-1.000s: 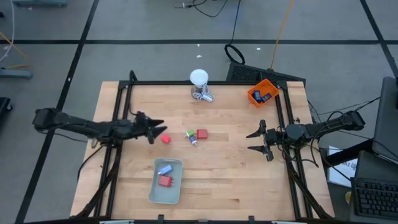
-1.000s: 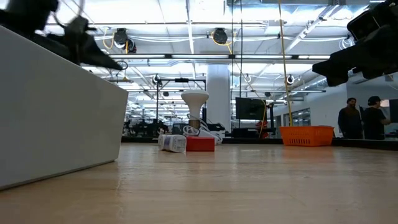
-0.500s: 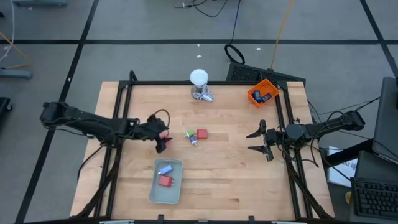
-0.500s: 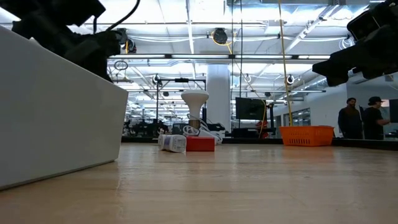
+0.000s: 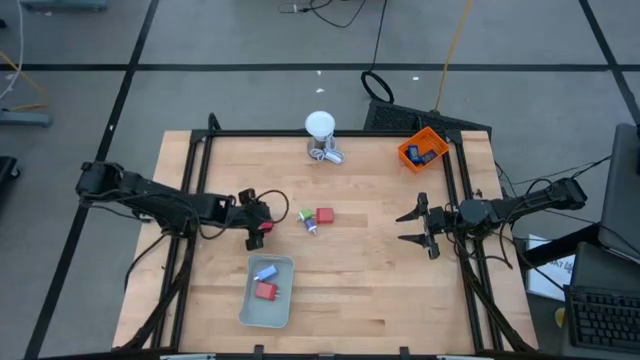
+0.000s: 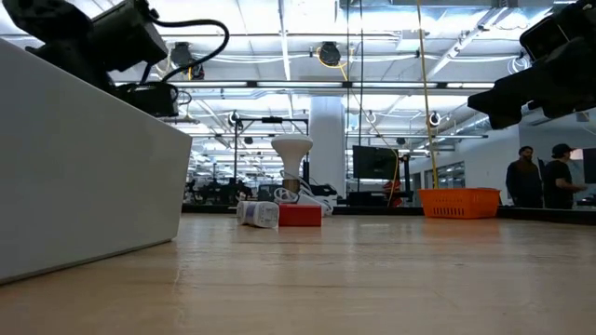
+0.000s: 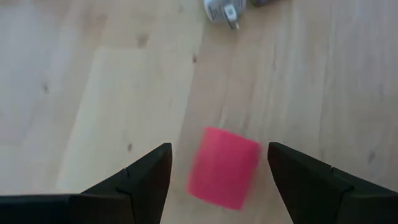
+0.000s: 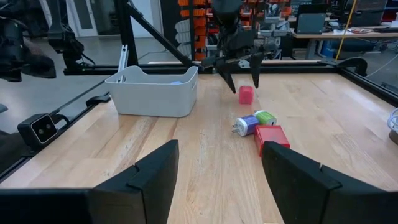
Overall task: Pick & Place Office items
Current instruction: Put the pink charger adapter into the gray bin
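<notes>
- Left end effector hung spread over the small red block on the worktop, one finger either side, neither touching.
- Good grasp, I'd say: drop straight, keep the block centred, close squarely on its flat sides.
- From above, the block sat at the tool's tip, about 3 o'clock of the wrist.
- Right end effector waited, spread, near the worktop's 3 o'clock edge.
</notes>
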Controlling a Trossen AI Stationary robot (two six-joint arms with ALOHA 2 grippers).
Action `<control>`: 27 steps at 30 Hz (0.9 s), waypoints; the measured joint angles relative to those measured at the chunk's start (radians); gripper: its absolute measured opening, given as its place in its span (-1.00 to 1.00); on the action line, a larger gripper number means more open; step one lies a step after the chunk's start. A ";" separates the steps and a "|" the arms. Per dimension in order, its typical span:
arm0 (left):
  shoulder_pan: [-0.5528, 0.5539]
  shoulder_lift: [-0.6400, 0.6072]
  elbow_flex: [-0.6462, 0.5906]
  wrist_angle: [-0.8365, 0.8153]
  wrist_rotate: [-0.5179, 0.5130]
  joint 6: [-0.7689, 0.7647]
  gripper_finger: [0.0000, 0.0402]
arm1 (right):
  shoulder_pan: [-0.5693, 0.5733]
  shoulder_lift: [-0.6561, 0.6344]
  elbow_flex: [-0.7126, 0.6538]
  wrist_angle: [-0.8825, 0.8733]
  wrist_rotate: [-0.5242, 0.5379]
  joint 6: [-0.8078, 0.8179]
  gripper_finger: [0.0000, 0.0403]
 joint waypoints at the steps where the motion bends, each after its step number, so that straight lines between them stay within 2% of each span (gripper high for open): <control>1: 0.000 0.010 0.000 -0.001 0.003 0.000 0.34 | 0.000 0.000 0.000 0.000 0.000 0.000 0.09; 10: 0.000 0.100 0.000 0.000 0.009 -0.006 0.34 | 0.000 0.000 0.000 0.000 0.000 0.000 0.09; 19: 0.000 0.117 0.000 0.007 0.008 -0.217 0.34 | 0.000 0.000 0.000 0.000 0.000 0.000 0.09; 27: 0.000 0.117 0.000 0.010 0.002 -0.197 0.34 | 0.000 0.000 0.000 0.000 0.000 0.000 0.09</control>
